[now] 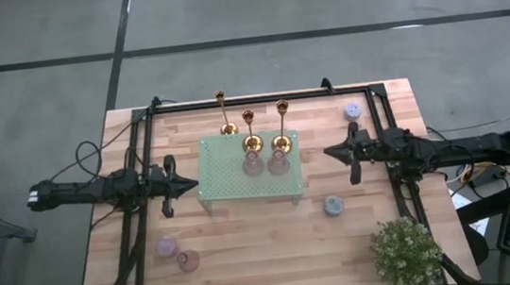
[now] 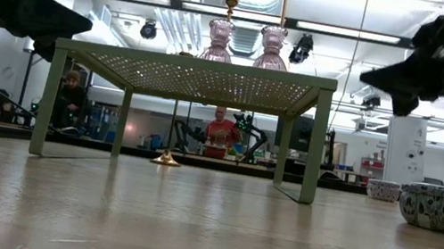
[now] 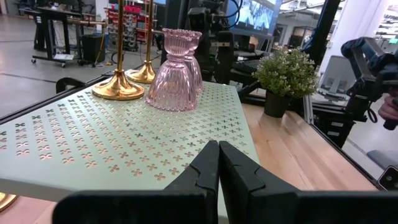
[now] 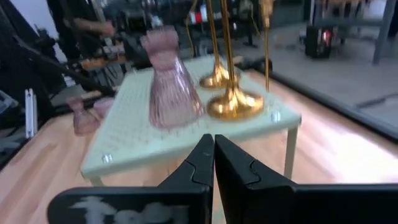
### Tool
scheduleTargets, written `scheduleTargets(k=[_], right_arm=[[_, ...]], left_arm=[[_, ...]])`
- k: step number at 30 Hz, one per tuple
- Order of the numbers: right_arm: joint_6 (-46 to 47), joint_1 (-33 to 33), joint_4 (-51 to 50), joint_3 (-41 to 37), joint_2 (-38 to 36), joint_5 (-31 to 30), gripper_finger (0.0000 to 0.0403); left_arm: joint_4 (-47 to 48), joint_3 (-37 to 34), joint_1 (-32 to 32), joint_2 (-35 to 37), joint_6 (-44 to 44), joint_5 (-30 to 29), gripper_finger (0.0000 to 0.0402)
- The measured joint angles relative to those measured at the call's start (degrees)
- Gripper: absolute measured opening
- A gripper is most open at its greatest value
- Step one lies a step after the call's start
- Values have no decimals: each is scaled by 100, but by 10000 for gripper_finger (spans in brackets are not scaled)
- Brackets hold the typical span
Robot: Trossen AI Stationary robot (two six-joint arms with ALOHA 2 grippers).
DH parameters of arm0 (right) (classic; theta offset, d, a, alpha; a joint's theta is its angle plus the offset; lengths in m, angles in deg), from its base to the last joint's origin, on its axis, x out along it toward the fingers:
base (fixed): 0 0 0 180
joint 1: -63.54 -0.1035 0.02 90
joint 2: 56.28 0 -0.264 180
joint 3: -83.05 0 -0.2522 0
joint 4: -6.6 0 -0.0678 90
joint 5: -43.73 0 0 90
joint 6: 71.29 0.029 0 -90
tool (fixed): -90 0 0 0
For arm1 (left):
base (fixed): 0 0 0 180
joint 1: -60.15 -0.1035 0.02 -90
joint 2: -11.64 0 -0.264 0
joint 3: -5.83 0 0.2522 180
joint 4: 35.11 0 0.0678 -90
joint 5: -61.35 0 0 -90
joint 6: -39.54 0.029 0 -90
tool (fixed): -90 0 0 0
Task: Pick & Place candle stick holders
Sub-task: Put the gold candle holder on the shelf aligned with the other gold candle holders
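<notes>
Both grippers, left (image 1: pixel 189 181) and right (image 1: pixel 329 152), have their fingers pressed together on nothing, flanking your green perforated stand (image 1: pixel 231 185). Two brass candle stick holders (image 1: pixel 252 143) stand on it behind pink glass holders (image 1: pixel 254 165); the third (image 1: pixel 227 127) stands on the table behind.

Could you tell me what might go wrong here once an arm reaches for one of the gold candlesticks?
1. Two gold candlesticks stand close beside the pink glass holders on the green perforated stand; a reach may topple them.
2. The third candlestick sits behind the stand, awkward to approach.
3. Both the left gripper and the right gripper have shut jaws.
</notes>
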Motion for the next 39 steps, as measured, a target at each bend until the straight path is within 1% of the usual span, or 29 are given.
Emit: scheduleTargets(k=[5,8,15,34,36,39], right_arm=[[-474,0,-10,19,-291,-3,8],[-637,0,-26,-41,-339,-7,8],[-266,0,-79,-103,-331,-4,8],[-245,0,-75,-103,-331,-2,9],[-245,0,-77,-103,-331,0,9],[-246,2,-75,-103,-331,0,9]], left_arm=[[0,0,0,0,0,0,14],[0,0,2,0,-1,0,14],[0,0,0,0,-1,0,14],[-20,0,0,-2,15,-15,14],[-215,0,0,-8,45,-206,14],[-996,0,-3,-36,-52,-592,14]])
